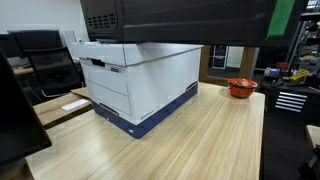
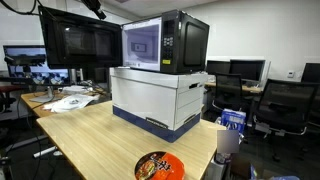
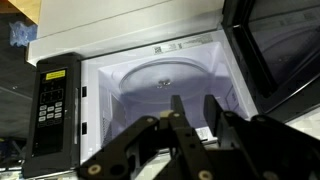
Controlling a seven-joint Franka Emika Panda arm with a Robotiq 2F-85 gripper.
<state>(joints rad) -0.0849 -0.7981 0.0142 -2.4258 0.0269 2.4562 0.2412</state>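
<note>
In the wrist view my gripper point(image 3: 195, 102) hangs in front of an open microwave point(image 3: 60, 90). Its two black fingers stand apart, with nothing between them. Behind them is the white cavity with a round glass turntable point(image 3: 165, 78). The picture seems to stand upside down: the control panel point(image 3: 52, 100) is at the left and the open door point(image 3: 285, 50) at the right. In both exterior views the black microwave point(image 2: 165, 42) point(image 1: 180, 20) stands on a white and blue cardboard box point(image 2: 160, 98) point(image 1: 140, 80). My gripper shows at the top edge of the second.
The box stands on a light wooden table point(image 1: 200, 140) point(image 2: 100, 140). An orange instant-noodle bowl point(image 1: 242, 87) point(image 2: 158, 167) sits near the table's edge. Papers point(image 2: 65, 100) lie at the far end. Monitors point(image 2: 85, 45) and office chairs point(image 2: 290, 105) surround the table.
</note>
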